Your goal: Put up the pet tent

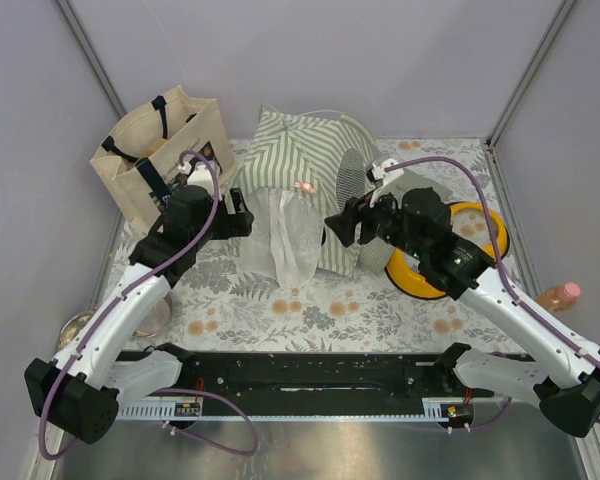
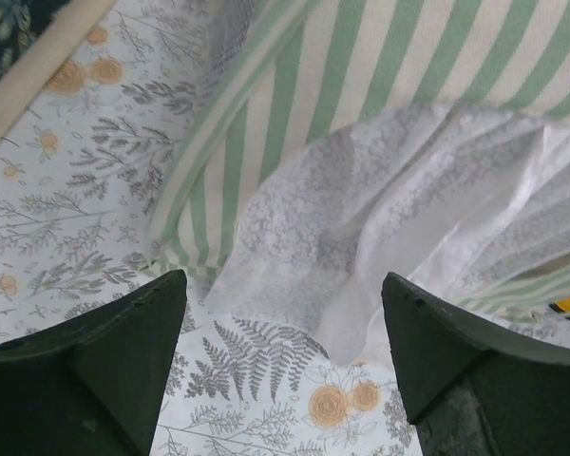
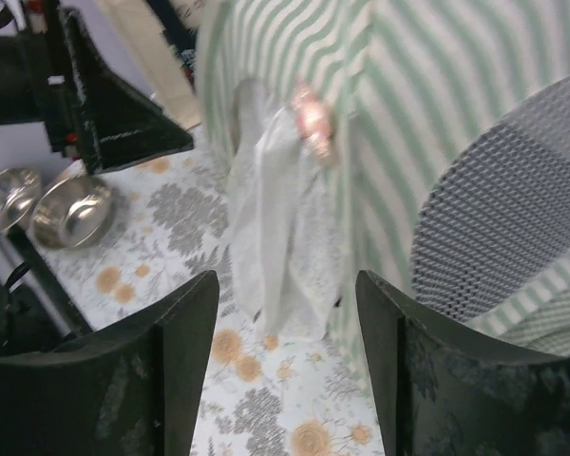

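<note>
The tent (image 1: 300, 150) stands mid-table toward the far side. Its striped roof is peaked and fairly taut, which suggests the poles already carry it. The flaps (image 1: 285, 235) hang in a loose bunch down its near face under a pink bow (image 1: 303, 186), so they cover the doorway rather than part from it. The mesh (image 1: 352, 178) faces right and near. The left gripper (image 2: 283, 285) hovers well up just beside the tent's near left corner, fingers spread wide with nothing between them (only lace and the floral cloth (image 1: 310, 310) show in the gap). It looks placed to take a flap's edge or steady that corner. The right gripper (image 3: 287, 277) sits just beside the near right side, by the mesh, also spread and empty, so neither arm holds the tent. Flanking it this way lets both reach the front. A tote (image 1: 155, 150) stands just left of the tent, a yellow ring (image 1: 420, 280) lies to the right under the right arm, and steel bowls (image 3: 71, 204) sit at the near left, all off the tent's front.
</note>
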You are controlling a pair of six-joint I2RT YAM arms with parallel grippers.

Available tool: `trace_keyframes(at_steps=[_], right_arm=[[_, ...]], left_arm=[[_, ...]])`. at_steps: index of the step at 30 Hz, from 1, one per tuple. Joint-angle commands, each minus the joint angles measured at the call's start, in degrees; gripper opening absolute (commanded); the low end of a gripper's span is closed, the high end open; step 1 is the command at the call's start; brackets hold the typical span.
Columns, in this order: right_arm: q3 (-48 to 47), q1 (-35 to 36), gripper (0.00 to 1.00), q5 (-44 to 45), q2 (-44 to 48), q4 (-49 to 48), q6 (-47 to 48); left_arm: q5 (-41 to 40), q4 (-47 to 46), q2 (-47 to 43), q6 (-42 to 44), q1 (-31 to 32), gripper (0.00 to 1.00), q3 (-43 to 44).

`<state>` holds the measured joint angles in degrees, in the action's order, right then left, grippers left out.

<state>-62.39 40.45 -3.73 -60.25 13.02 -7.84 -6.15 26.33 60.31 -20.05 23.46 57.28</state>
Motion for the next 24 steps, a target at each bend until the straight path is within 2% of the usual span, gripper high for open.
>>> trace_keyframes(at_steps=[1, 4, 5, 8, 10, 13, 16, 22, 23, 24], right_arm=[[4.29, 5.94, 0.66, -4.54, -3.46, -3.43, -3.41], [6.66, 8.85, 0.64, -5.24, -8.47, -7.28, -4.81], [7.89, 9.38, 0.64, -4.80, -10.05, -9.57, -5.78], [10.01, 10.09, 0.67, -3.75, -14.79, -16.25, -7.54], [9.75, 10.62, 0.67, -1.12, -18.22, -17.84, -7.90], [10.01, 10.53, 0.65, 0.47, -22.62, -21.70, -7.99], [9.40, 10.71, 0.64, 0.39, -26.49, -24.52, -7.28], [8.95, 11.85, 0.57, 6.79, -32.56, -28.74, -7.46], [9.04, 11.85, 0.54, 8.02, -32.91, -29.18, -7.63], [9.04, 11.94, 0.50, 9.08, -33.35, -29.27, -8.07]], left_arm=[[8.40, -7.49, -3.71, -6.38, -0.26, 0.84, -7.06], [20.18, -17.85, -3.80, -14.20, 0.44, 0.79, -14.97], [21.17, -21.89, -3.71, -15.70, 1.14, 0.78, -17.78], [18.12, -27.98, -2.66, -16.60, 5.61, 0.79, -22.29], [13.29, -27.65, -0.30, -15.28, 8.69, 0.80, -22.12], [7.05, -26.59, 3.31, -14.92, 10.11, 0.78, -21.59], [3.43, -29.22, 5.33, -15.19, 10.02, 0.68, -22.56], [4.04, -31.24, 9.20, -14.84, 10.11, 0.41, -22.29], [4.30, -31.42, 9.64, -14.66, 10.02, 0.35, -22.21], [4.13, -31.25, 9.91, -14.40, 10.11, 0.25, -21.95]])
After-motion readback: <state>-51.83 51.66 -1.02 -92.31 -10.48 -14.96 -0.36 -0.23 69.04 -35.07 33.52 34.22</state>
